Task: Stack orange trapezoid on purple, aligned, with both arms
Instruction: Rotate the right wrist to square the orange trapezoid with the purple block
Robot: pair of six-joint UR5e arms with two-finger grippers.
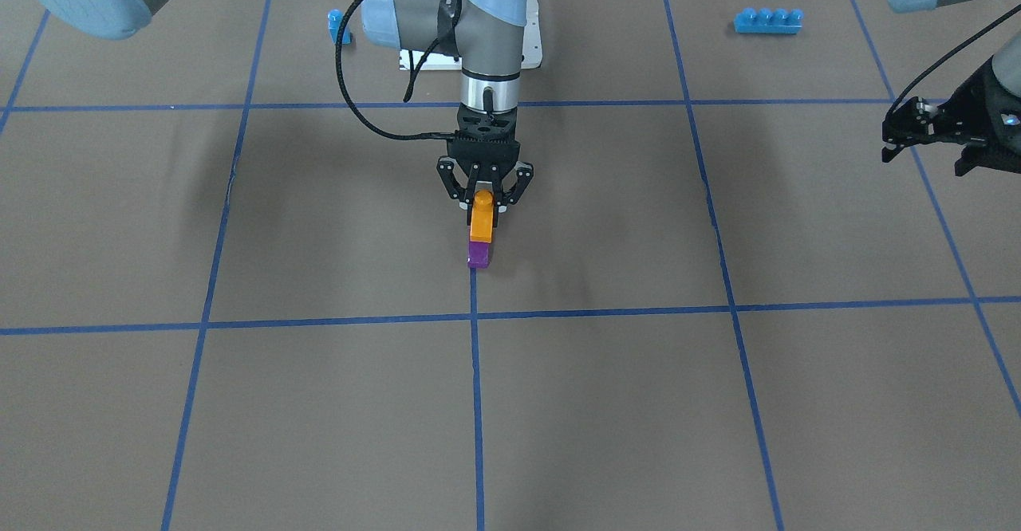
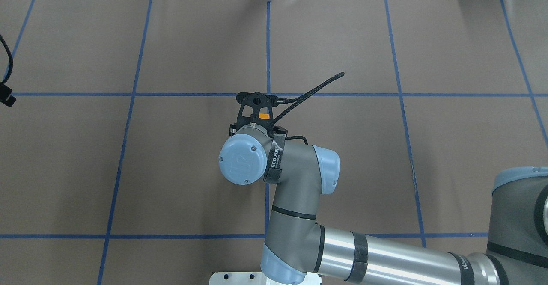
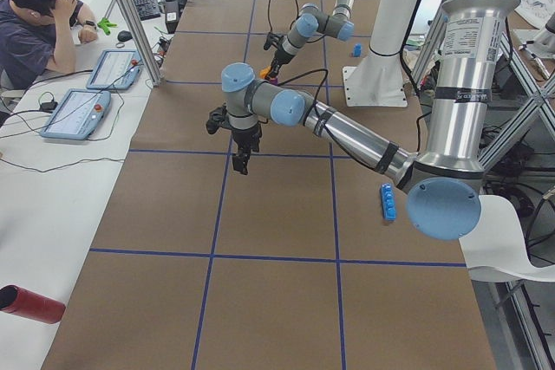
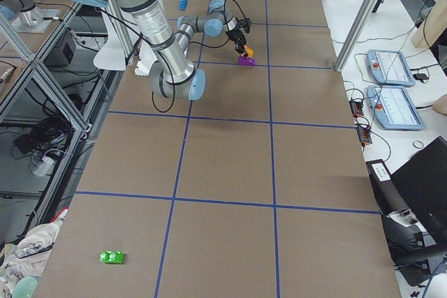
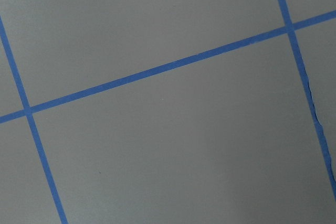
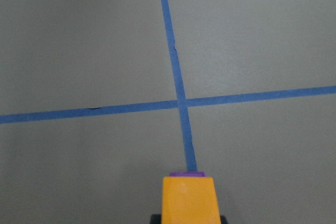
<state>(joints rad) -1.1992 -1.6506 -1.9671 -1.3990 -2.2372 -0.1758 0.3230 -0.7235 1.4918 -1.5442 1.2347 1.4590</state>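
Exterior front-facing, we see right gripper (image 1: 484, 196) clamped on orange trapezoid (image 1: 481, 218), just above purple (image 1: 479, 256), left gripper (image 3: 238, 162) far, jaws unclear.

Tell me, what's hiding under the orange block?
A purple block is under the orange block. Only its front end sticks out; the rest is covered. The right gripper grips the orange block from above and hides its back end too.

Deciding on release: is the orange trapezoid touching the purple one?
Cannot tell. In the front-facing view the orange trapezoid overlaps the purple with no gap showing, but that steep downward angle could hide one.
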